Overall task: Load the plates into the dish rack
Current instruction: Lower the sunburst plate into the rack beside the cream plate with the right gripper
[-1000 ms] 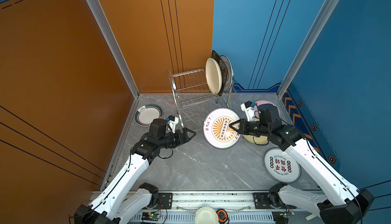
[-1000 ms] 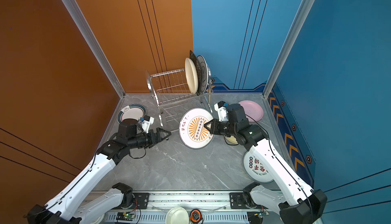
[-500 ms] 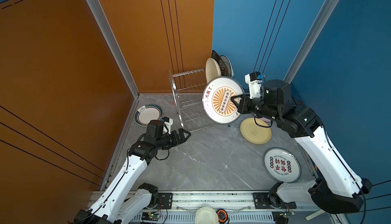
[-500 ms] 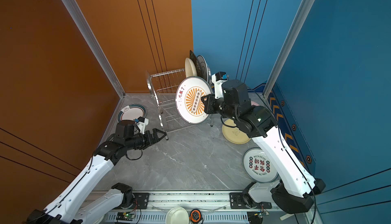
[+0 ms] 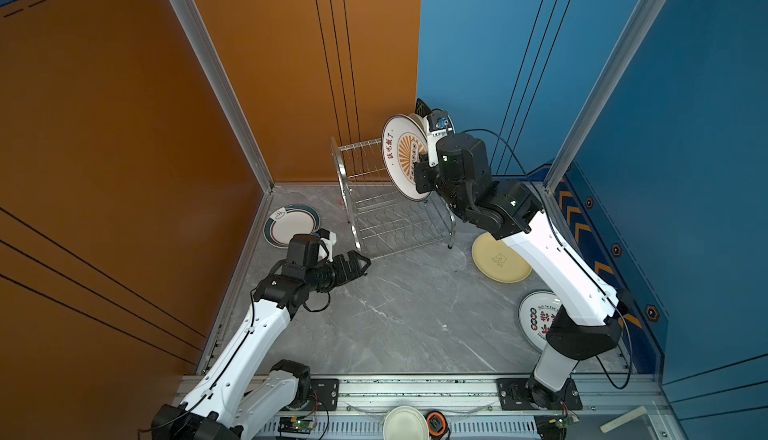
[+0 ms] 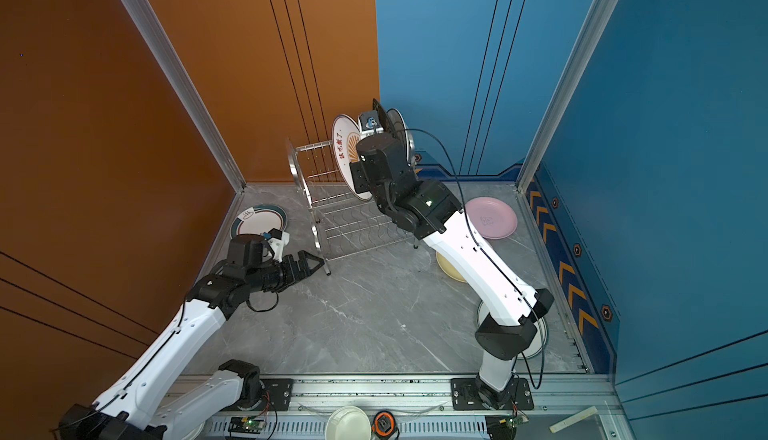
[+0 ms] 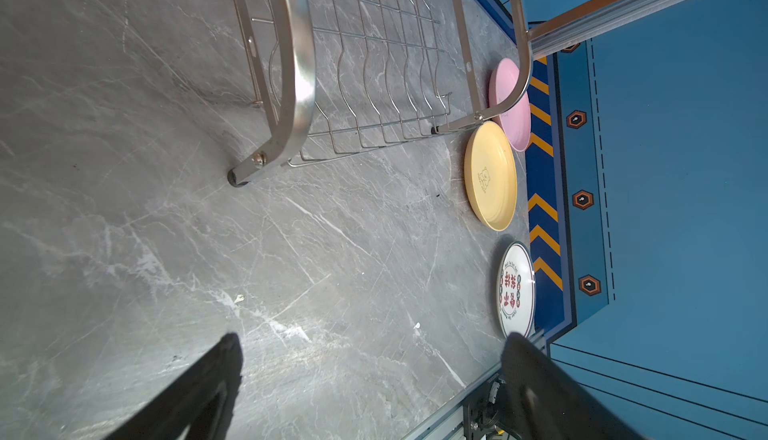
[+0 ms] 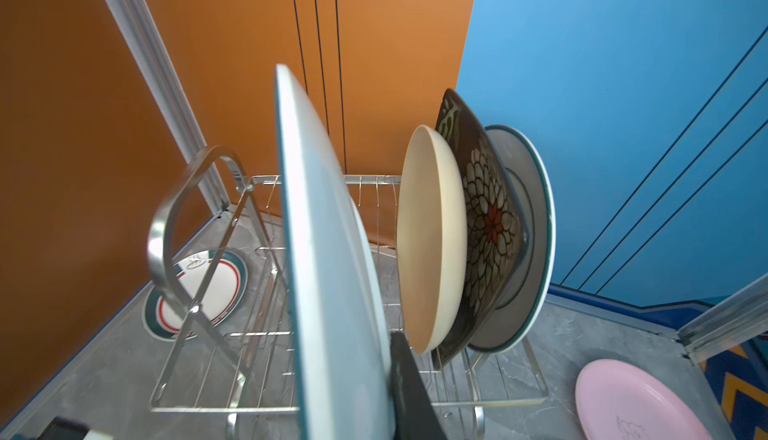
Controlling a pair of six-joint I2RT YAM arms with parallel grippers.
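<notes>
My right tool [image 5: 420, 166] is pinching the orange-sunburst plate [image 5: 404, 155] by its rim, holding it on edge and slightly tilted above the upper tier of the dish rack [image 7: 297, 84]. In the right wrist view the plate stands just beside the cream plate [image 8: 432, 242] with a clear gap between them; I cannot tell whether its lower edge sits in a slot. Three plates stand in that upper tier, packed close at the end nearest the blue wall: the cream one, then the square black floral plate [image 8: 486, 226], then the green-rimmed white plate [image 8: 536, 217]. The lower tier is bare wire. My left tool [image 5: 360, 266] hangs low over the grey surface [image 5: 407, 317] near the rack's front foot, jaws spread wide and holding nothing. Four plates lie flat on the surface: the teal-rimmed white plate [image 5: 291, 226] beside the orange wall, and the pink plate [image 6: 492, 217], the pale yellow plate [image 5: 496, 259] and the red-lettered white plate [image 7: 515, 288] in a row along the blue wall.
</notes>
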